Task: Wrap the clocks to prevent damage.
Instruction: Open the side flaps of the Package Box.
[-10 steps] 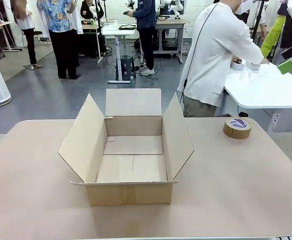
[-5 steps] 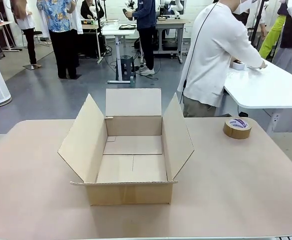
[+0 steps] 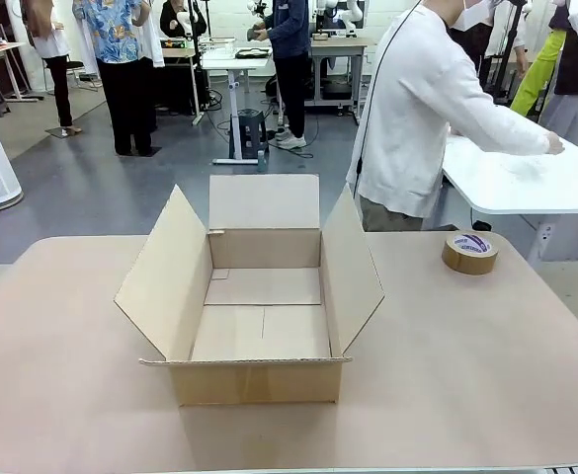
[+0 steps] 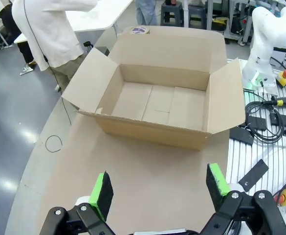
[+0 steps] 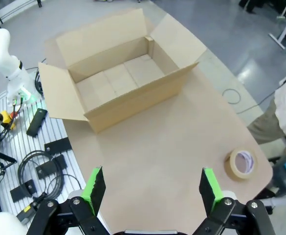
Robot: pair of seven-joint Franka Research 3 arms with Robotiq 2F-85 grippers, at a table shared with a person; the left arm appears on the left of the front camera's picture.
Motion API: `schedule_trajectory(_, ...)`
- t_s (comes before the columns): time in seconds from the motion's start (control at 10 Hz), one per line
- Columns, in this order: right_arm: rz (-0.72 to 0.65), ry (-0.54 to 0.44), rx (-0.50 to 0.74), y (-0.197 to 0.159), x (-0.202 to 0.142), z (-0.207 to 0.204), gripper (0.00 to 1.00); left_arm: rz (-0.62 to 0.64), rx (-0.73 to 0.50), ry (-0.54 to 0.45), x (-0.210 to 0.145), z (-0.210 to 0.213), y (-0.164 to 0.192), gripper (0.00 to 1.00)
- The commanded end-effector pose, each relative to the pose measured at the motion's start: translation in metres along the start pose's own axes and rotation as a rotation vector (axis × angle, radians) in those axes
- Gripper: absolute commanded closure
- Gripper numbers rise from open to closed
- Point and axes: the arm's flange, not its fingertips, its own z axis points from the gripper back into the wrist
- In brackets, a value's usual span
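**Open box in mid-tabletop, both pincers wide and empty**

Nearest the robot, the left pincer [image 4: 160,185] hangs above the tan tabletop [image 3: 466,365] with its 2 green pads spread far apart and nothing between them. The right pincer [image 5: 151,183] hangs the same way, its jaws wide and empty, over the bare surface on its own side. Neither touches anything

In the middle of the tabletop sits the cardboard box [image 3: 259,380], its top open and its brown floor bare. Its left and right flaps splay up and outward, and the far flap stands upright. The box is well apart from both pincers

Farther back, to the robot's right of the box, a roll of brown tape [image 3: 469,253] lies flat near the far edge, well clear of the box

Just beyond that edge stands a person in a white top [image 3: 412,109], turned away from the box toward a separate white table [image 3: 526,183]. One arm is stretched out over it, with the hand [image 3: 555,145] above its surface
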Motion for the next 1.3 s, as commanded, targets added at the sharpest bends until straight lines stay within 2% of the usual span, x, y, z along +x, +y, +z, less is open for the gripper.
schedule_trajectory(0.0,0.004,-0.017,0.009,-0.001,0.001,-0.001,0.00,-0.012,-0.022,-0.029,0.000,0.001,0.003,0.00)
schedule_trajectory(0.5,0.000,-0.004,-0.007,-0.003,-0.001,0.001,0.00,0.004,-0.027,-0.015,-0.003,0.001,0.004,0.00)
schedule_trajectory(0.6,0.024,-0.022,0.004,-0.004,-0.001,0.003,0.57,-0.029,-0.028,-0.031,-0.008,0.006,0.009,0.59)
schedule_trajectory(0.7,0.027,-0.025,0.016,-0.004,-0.002,0.005,0.59,-0.028,-0.028,-0.028,-0.012,0.009,0.009,0.59)
schedule_trajectory(0.8,0.026,-0.024,0.022,-0.004,-0.003,0.006,1.00,-0.023,-0.026,-0.025,-0.014,0.012,0.008,1.00)
schedule_trajectory(0.9,0.025,-0.020,0.025,-0.004,-0.002,0.006,1.00,-0.027,-0.027,-0.014,-0.016,0.016,0.013,0.65)
schedule_trajectory(1.0,0.028,-0.013,0.032,-0.003,-0.002,0.007,1.00,-0.028,-0.029,-0.008,-0.019,0.020,0.017,1.00)
schedule_trajectory(1.1,0.028,-0.002,0.037,-0.003,-0.001,0.006,0.87,-0.020,-0.031,-0.003,-0.018,0.018,0.015,1.00)
schedule_trajectory(1.2,0.027,0.007,0.040,-0.002,0.000,0.005,0.97,-0.016,-0.025,0.010,-0.022,0.019,0.018,1.00)
